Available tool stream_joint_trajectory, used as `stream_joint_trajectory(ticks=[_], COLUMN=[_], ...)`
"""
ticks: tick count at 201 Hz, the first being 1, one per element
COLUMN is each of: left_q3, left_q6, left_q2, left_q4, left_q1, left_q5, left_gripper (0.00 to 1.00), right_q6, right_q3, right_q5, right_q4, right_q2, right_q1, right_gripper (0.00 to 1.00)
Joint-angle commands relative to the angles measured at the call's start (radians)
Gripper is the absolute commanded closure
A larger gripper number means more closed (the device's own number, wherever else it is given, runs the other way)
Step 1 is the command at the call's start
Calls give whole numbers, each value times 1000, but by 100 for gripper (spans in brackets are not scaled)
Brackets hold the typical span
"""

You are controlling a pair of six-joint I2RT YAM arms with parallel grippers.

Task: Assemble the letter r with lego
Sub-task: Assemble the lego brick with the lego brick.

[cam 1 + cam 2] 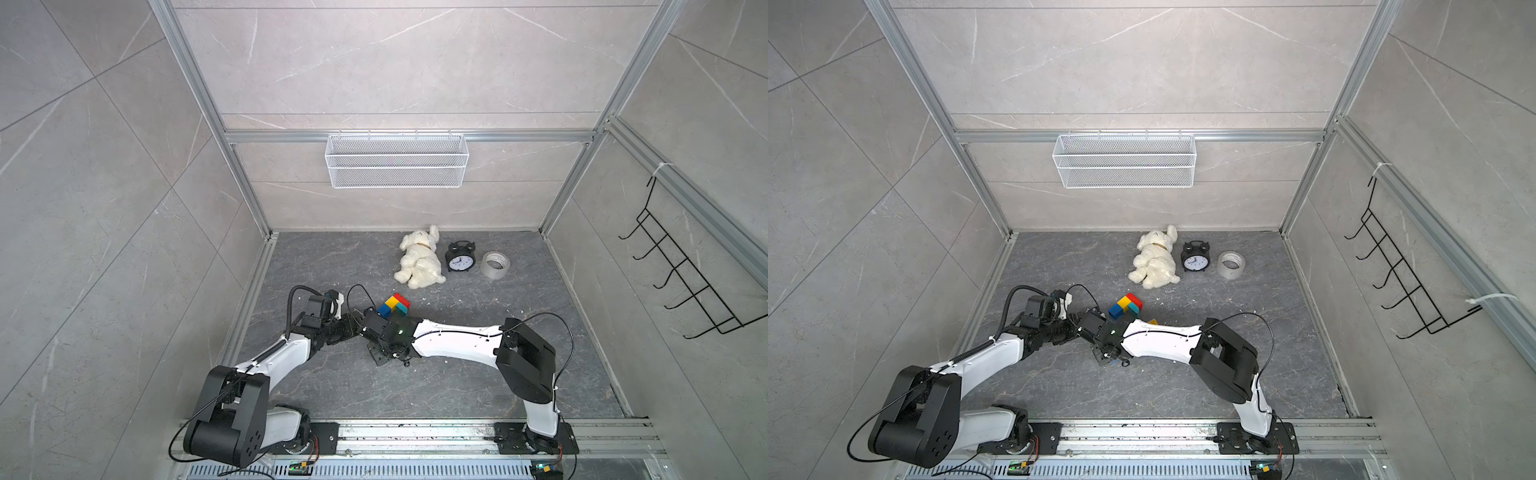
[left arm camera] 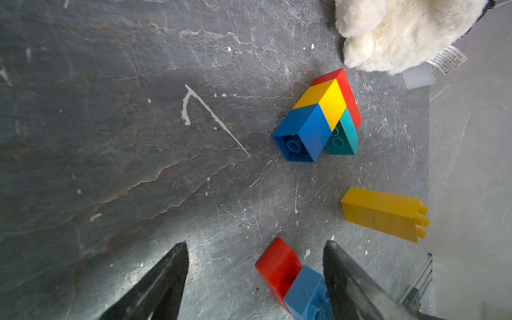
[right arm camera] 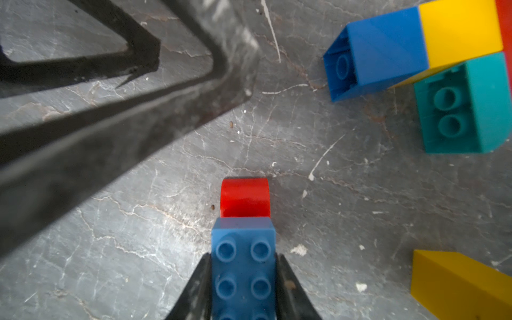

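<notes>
Down low near the middle of the table [image 1: 457, 386]: right claw [image 3: 243, 256] clamped on a blue brick [image 3: 243, 279], left claw [image 2: 256, 243] spread wide.
I'm pinching the blue brick by its sides, and a red curved brick [image 3: 245, 198] is stuck on its far end. That pair sits between my left fingers, close to one of them; can't tell if it touches. From above, the blue-yellow-red-teal cluster [image 1: 394, 306] lies just beside at 2 o'clock, the joined yellow bricks [image 2: 382, 213] at 3 o'clock, and the plush dog [image 1: 419, 259] further out at 1 o'clock.
</notes>
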Motion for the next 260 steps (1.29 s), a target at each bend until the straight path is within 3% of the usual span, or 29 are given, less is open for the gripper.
stream_joint_trajectory(ticks=[1, 118, 208, 260], left_q3=[4, 12, 22, 19], left_q6=[6, 4, 5, 2], left_q2=[6, 25, 49, 48], left_q4=[25, 29, 35, 35], left_q1=[-4, -3, -3, -3], left_q5=[23, 19, 27, 30], left_gripper=[21, 21, 21, 21], right_q6=[24, 37, 67, 61], right_q3=[10, 25, -69, -33], right_q5=[23, 30, 61, 29], right_q4=[-30, -80, -17, -61], right_q2=[32, 71, -23, 22], right_q1=[3, 4, 6, 6], right_gripper=[71, 72, 72, 72])
